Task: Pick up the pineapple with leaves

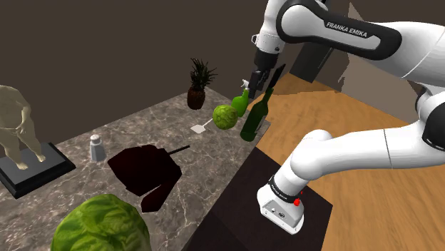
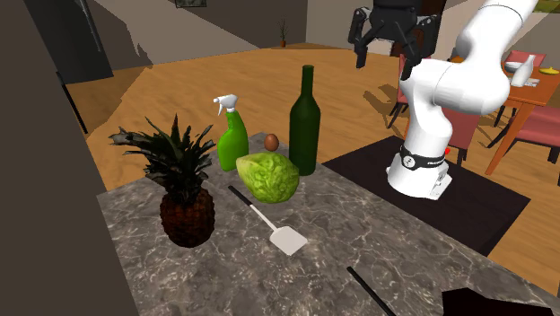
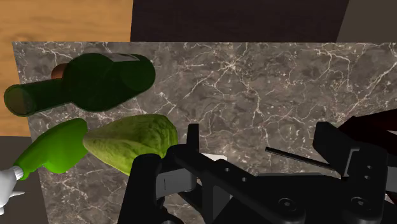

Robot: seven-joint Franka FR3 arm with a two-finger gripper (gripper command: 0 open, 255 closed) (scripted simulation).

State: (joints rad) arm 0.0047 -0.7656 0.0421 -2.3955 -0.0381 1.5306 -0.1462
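The pineapple (image 1: 197, 87) is brown with dark spiky leaves and stands upright at the far corner of the marble counter (image 1: 142, 135). In the second exterior view the pineapple (image 2: 185, 188) is nearest the camera. My black gripper (image 1: 262, 83) hangs open and empty, high above the counter's edge. It is to one side of the dark green bottle (image 1: 254, 114), well away from the pineapple. From the second exterior view the gripper (image 2: 389, 54) sits nearer than the bottle (image 2: 305, 121). Looking along the gripper (image 3: 261, 143), I see the bottle (image 3: 89, 79) and a lettuce (image 3: 133, 141) below.
Beside the bottle stand a green spray bottle (image 2: 232, 139), the lettuce (image 2: 267, 176) and a small brown ball (image 2: 271, 142). A white spatula (image 2: 280, 232) lies on the counter. Nearer the camera are a shaker (image 1: 98, 147), a dark red object (image 1: 146, 171), a statue (image 1: 18, 135) and another lettuce (image 1: 100, 224).
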